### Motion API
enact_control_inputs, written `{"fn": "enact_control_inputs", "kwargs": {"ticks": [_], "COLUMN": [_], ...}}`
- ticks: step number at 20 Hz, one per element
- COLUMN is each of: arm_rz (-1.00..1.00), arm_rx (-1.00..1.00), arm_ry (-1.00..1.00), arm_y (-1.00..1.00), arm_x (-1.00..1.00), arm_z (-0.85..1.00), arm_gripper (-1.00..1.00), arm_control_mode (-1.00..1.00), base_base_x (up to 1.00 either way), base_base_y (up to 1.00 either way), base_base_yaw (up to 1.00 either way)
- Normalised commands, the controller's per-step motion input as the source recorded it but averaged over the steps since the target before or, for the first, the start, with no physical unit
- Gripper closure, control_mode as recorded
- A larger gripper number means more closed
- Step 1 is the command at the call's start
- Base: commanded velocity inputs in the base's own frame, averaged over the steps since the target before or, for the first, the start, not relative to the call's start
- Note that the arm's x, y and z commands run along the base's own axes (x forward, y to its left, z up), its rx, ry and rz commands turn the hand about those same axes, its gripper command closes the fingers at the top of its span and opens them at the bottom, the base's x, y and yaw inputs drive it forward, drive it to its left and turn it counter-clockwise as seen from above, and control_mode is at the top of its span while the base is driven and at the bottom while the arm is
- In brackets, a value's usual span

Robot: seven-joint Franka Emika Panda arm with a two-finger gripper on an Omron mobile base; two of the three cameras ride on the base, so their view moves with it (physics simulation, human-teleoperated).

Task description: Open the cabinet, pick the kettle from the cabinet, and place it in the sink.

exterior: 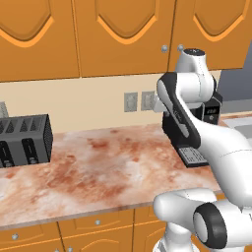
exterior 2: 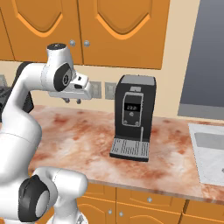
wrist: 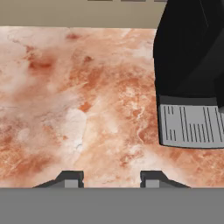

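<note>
The cabinet hangs above the counter with both arched doors shut, their round silver knobs side by side at the seam. The kettle is hidden. A corner of the light grey sink shows at the far right. My gripper hangs below the cabinet and points down at the reddish marble counter, left of the coffee machine. Its fingers stand apart, open, with nothing between them.
A black boxy coffee machine stands on the counter just right of the gripper. A dark toaster sits at the far left. Wall outlets are behind the hand. Drawer fronts run below the counter edge.
</note>
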Motion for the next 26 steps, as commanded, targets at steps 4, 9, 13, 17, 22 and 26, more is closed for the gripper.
{"fn": "enact_control_inputs", "kwargs": {"ticks": [4,9,13,17,22,26], "arm_rz": [0.00,-0.01,-0.12,-0.09,-0.04,0.00], "arm_rx": [0.00,0.00,0.00,0.00,0.00,0.00], "arm_ry": [0.00,-0.14,-0.20,-0.18,-0.17,-0.11], "arm_y": [0.00,0.00,0.00,0.00,0.00,0.00], "arm_x": [-0.06,-0.25,-0.20,-0.18,-0.10,0.00], "arm_z": [0.00,0.00,0.10,0.23,0.31,0.29], "arm_gripper": [-1.00,-1.00,-1.00,-1.00,-1.00,-1.00], "arm_control_mode": [-1.00,-1.00,-1.00,-1.00,-1.00,-1.00], "base_base_x": [0.00,0.00,0.00,0.00,0.00,0.00], "base_base_y": [0.00,0.00,0.00,0.00,0.00,0.00], "base_base_yaw": [0.00,0.00,0.00,0.00,0.00,0.00]}}
